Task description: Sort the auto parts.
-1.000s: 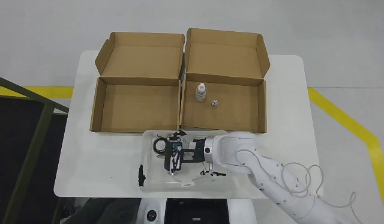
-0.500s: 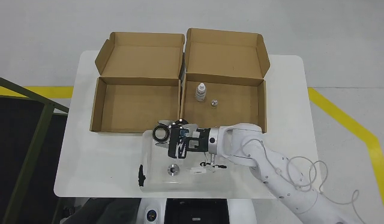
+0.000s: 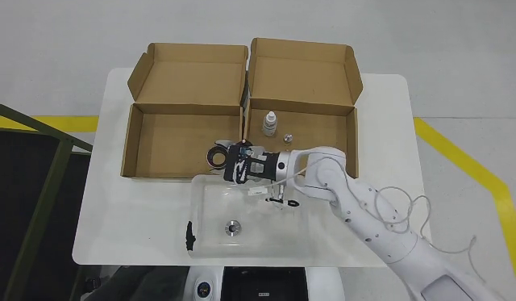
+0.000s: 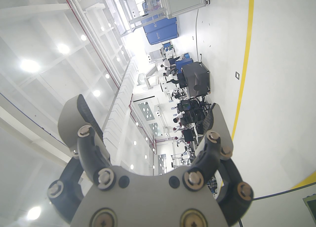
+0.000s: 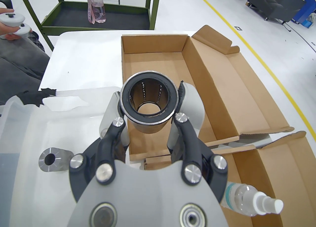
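Tightly, right hand (image 5: 149, 96) gripping bearing (image 5: 148, 126), over box (image 5: 154, 65)

We see 2 plain brown cardboard boxes in the top view: the centre-left box (image 3: 184, 144) and the centre-right box (image 3: 310, 144). The table (image 3: 387, 140) is white. The floor (image 3: 468, 43) is pale grey with a yellow line (image 3: 426, 126). At lower centre, the bin (image 3: 210, 244) is clear with a black patch (image 3: 190, 238). The bearing (image 5: 149, 101) is black-faced and silver-edged, with rows of small dots inside. The right gripper (image 5: 149, 104) and left gripper (image 4: 148, 117) have black links and grey plates. The bottle (image 5: 243, 198) is clear with a white cap.
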Motion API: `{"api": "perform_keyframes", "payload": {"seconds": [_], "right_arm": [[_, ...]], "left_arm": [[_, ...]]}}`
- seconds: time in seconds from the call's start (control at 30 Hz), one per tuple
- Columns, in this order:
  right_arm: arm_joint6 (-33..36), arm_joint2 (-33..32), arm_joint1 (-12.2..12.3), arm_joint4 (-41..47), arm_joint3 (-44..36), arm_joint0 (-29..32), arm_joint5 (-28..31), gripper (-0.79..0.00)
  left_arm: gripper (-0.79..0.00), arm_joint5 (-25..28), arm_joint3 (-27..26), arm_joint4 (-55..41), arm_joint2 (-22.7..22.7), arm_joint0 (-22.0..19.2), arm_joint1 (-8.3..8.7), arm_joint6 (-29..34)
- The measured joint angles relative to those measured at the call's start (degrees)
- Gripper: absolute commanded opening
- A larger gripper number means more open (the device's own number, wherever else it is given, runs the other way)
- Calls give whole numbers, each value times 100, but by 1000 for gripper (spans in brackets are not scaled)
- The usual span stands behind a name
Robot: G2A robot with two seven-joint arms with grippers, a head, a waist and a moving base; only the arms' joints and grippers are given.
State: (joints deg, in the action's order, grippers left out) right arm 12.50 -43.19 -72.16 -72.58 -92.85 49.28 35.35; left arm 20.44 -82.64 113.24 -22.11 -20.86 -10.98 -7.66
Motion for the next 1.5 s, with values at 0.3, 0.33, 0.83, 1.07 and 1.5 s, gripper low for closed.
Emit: {"api": "perform_keyframes", "payload": {"seconds": [0.3, 0.33, 0.83, 1.07, 1.5], "right_arm": [[159, 177, -192, 27, 423, -408, -369, -785], [183, 195, -212, 23, 455, -442, -415, -785], [414, 527, -556, -173, 1456, -1017, -903, -785], [470, 683, -713, -296, 1744, -1153, -1084, -785], [741, 917, -979, -652, 2165, -1415, -1270, -671]], "left_arm": [[0, 0, 0, 0, 0, 0, 0, 0], [0, 0, 0, 0, 0, 0, 0, 0], [0, 0, 0, 0, 0, 0, 0, 0], [0, 0, 0, 0, 0, 0, 0, 0], [0, 0, 0, 0, 0, 0, 0, 0]]}}
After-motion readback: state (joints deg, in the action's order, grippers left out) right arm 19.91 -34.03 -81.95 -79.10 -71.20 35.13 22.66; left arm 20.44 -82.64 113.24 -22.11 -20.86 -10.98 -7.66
